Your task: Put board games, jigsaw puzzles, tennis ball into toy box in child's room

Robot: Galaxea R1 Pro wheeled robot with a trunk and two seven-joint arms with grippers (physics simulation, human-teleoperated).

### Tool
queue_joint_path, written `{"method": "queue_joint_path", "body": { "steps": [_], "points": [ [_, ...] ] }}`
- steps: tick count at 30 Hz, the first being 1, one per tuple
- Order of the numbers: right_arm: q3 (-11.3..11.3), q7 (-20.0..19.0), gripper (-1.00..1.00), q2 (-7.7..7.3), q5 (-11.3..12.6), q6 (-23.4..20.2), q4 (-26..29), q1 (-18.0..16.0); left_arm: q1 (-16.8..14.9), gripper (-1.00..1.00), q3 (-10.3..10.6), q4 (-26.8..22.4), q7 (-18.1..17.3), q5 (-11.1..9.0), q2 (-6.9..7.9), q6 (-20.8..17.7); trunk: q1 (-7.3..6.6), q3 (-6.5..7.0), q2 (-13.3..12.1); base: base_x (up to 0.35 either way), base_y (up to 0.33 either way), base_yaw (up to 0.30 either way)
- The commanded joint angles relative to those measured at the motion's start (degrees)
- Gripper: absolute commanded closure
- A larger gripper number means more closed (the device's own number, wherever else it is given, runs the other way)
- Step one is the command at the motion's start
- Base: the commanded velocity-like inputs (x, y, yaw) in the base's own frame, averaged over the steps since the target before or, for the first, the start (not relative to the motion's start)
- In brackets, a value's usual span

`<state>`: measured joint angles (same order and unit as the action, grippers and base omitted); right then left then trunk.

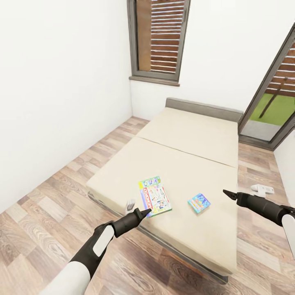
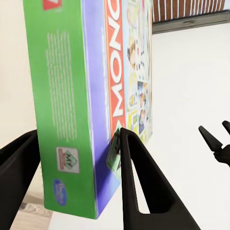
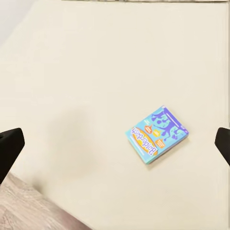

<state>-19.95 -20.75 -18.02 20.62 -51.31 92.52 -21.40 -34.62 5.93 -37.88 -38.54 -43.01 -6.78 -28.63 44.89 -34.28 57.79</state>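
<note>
- Head view: you have one bed game in hand and one yet to take. The large Monopoly box (image 1: 155, 196) is held in your left gripper above the cream bed (image 1: 192, 164) at lower centre of the frame, near the front edge, and the small blue board game (image 1: 199, 203) lies just to its right, apart from it. Your left gripper (image 1: 144, 212) sits at the Monopoly box's near edge; your right gripper (image 1: 228, 193) hovers right of the blue game, over the mattress. Neither the toy box nor the tabletop is in sight, so I judge the bed part of the job barely begun.
- Head view, the room: white walls, wood-plank floor (image 1: 45, 213), a slatted window (image 1: 159, 39) at top centre, a glass door (image 1: 274, 94) at upper right onto grass.
- Left wrist view: your fingers (image 2: 136, 177) are closed on either side of the Monopoly box's (image 2: 72, 96) green edge, gripping it. The right gripper's tips (image 2: 215, 141) show at the right edge.
- Right wrist view: the blue game (image 3: 157, 133) lies flat on the mattress at centre right, well ahead of your dark fingers (image 3: 9, 148), which are spread wide and hold nothing.
</note>
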Motion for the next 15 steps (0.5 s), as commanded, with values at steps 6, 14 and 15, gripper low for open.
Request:
{"method": "queue_joint_path", "body": {
  "steps": [6,14,15],
  "points": [
    [-0.1,-0.4,-1.0,0.0,-0.3,-0.3,0.0,-0.1,0.0,1.0,0.0,0.0,0.1,-0.3,0.02,-0.4,-1.32,1.59,-2.4,0.0,0.0,-0.07],
    [-0.1,-0.4,-1.0,0.0,-0.3,-0.3,0.0,-0.1,0.0,1.0,0.0,0.0,0.1,-0.3,0.02,-0.3,-3.08,3.75,-5.6,0.0,0.0,-0.071],
    [-0.1,-0.4,-1.0,0.0,-0.3,-0.3,0.0,-0.1,0.0,1.0,0.0,0.0,0.1,-0.3,0.02,-0.3,-3.3,4.02,-6.0,0.0,0.0,-0.071]
  ]
}}
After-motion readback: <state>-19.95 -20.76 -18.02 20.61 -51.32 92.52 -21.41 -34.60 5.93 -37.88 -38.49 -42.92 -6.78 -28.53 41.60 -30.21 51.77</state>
